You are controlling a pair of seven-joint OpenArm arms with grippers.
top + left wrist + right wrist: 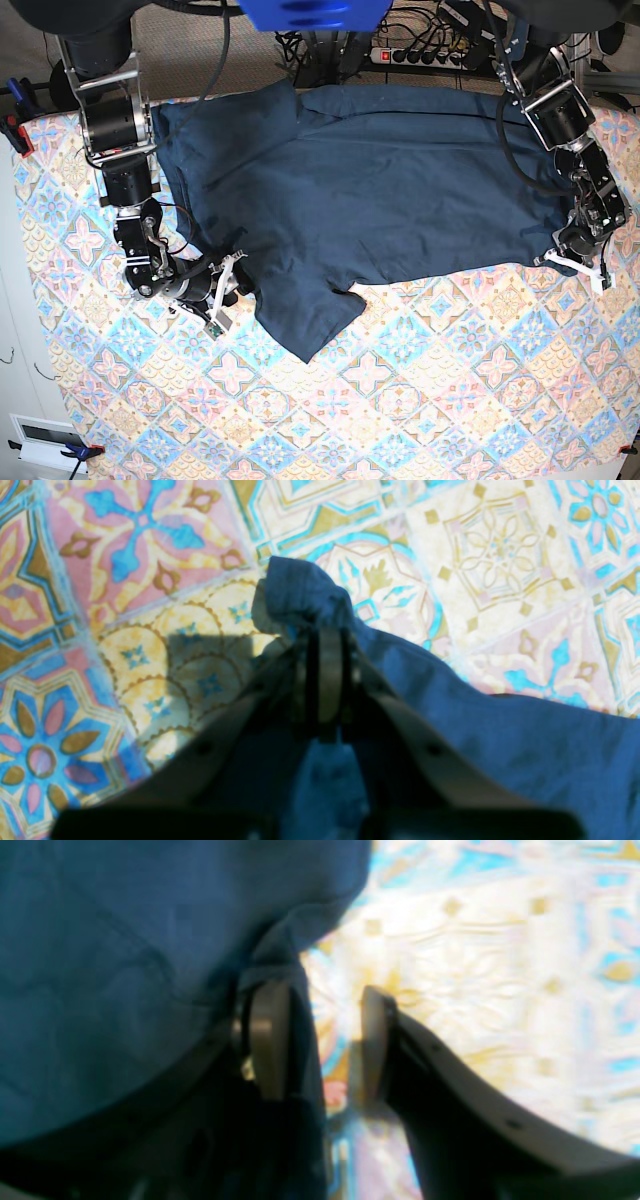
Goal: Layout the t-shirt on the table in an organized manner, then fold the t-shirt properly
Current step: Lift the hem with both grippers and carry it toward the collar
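The t-shirt [390, 190] lies spread over the far half of the surface [420, 400], mostly flat but w/ one sleeve flopped toward the near side and a few soft ridges across the body. The left gripper [325, 645] has its jaws pinched tight on a bunched corner of the cloth at the shirt's edge (a small tuft sticks out past the tips in the left wrist view). The right gripper [320, 1040] sits at the opposite side by the sleeve, jaws roughly half apart; one pad lies against a hanging fold of fabric, the other is clear of it over bare patterned cloth, so nothing is clamped there. Handling, as I judge it: light, limp knit, no stiffness at all, so it'll drape and crease wherever it isn't supported, and it may drag or bunch on the cloth-covered surface rather than slide. Best holds are prob. hems, sleeve ends or shoulder seams, where layers are doubled and a pinch bites; taking both layers matters, else only the top one lifts. Pulling opposite edges apart gently should flatten it before folding.
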